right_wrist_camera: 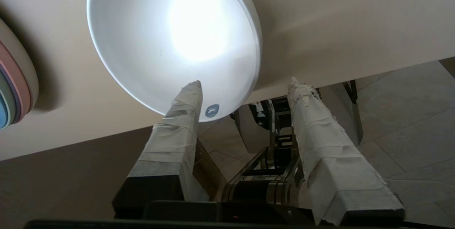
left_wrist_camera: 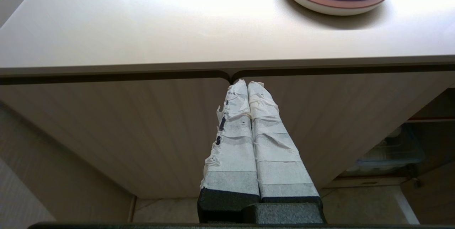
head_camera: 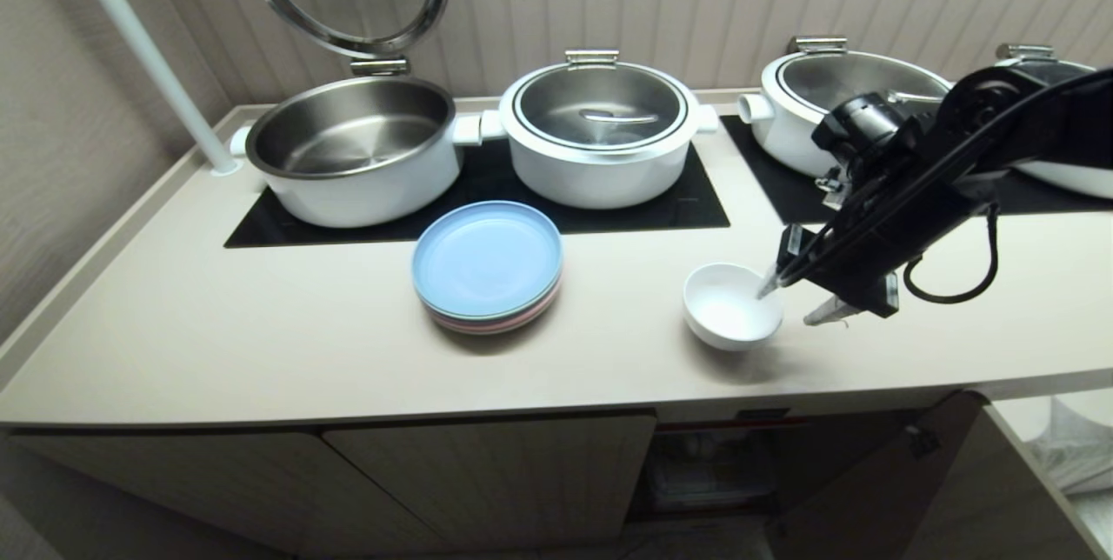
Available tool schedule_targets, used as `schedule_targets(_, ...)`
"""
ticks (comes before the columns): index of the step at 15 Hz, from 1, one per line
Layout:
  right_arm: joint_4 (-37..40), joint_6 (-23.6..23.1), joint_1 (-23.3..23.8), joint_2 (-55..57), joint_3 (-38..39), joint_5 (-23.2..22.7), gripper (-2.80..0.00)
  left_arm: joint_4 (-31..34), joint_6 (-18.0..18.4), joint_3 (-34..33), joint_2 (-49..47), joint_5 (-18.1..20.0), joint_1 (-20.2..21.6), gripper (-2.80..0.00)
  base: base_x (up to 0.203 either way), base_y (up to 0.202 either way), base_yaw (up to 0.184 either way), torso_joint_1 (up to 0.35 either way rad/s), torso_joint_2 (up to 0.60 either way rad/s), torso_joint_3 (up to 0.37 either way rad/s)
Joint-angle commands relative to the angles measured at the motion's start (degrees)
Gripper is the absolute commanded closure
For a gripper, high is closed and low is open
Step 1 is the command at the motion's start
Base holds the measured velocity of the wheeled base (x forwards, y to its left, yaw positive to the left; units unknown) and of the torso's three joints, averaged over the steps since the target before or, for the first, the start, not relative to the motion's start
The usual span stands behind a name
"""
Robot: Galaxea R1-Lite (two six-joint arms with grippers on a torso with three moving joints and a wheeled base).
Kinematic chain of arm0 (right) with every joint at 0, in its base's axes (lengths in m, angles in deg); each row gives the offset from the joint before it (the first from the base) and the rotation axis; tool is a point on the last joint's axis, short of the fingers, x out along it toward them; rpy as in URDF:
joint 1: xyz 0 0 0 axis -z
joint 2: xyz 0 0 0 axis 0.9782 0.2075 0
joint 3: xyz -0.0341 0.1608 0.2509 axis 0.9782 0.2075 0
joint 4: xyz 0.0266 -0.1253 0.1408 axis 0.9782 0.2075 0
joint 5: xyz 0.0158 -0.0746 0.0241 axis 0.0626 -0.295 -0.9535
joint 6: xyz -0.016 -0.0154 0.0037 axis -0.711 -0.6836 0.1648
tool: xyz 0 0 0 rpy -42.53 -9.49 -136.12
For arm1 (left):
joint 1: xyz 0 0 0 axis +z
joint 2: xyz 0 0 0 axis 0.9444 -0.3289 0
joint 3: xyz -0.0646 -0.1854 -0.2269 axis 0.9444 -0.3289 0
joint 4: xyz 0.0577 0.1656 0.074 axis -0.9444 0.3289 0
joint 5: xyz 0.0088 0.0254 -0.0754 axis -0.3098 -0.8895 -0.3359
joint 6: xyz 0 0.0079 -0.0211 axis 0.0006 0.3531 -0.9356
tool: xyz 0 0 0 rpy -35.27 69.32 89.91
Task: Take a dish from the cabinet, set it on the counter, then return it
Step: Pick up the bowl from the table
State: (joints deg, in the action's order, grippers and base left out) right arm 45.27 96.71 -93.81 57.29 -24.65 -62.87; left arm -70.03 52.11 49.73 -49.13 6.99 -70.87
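A long beige table (head_camera: 261, 343) is carrying pots, stacked plates and the white dish (head_camera: 729, 306), which is standing upright near its front edge. The right gripper (head_camera: 796, 299) is reaching in from the dish's right, jaws part-open and straddling the near rim, seemingly not yet clamping. The left gripper (left_wrist_camera: 247, 86), jaws together and empty, is hanging by the cabinet (left_wrist_camera: 106, 129).

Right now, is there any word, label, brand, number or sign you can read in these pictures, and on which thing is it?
No readable text in any view.
Small blue round sticker with a pale mark, on the white bowl beside the right gripper: too small to read.
Dark label at the cabinet opening: blurred, unreadable.
Plates, pots, counter: no marking seen.
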Motion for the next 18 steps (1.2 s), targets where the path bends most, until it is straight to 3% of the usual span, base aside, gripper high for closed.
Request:
schedule_targets(1, 0.23, 0.2, -0.08, -1.71, 1.47, -0.06, 0.0, -0.02, -0.02, -0.01, 0.0, 0.0, 0.03, 0.0, 0.0, 0.0, 0.0, 0.0, 0.0, 0.0)
schedule_targets(14, -0.3, 0.02, -0.12, -9.82, 8.47, 0.84, 0.0, -0.02, -0.02, -0.01, 0.0, -0.07, 0.06, 0.0, 0.0, 0.0, 0.0, 0.0, 0.0, 0.0)
schedule_targets(18, -0.26, -1.98, -0.12, -12.7, 8.84, 1.05, 0.0, -0.02, -0.02, -0.01, 0.0, 0.0, 0.05, 0.0, 0.0, 0.0, 0.0, 0.0, 0.0, 0.0)
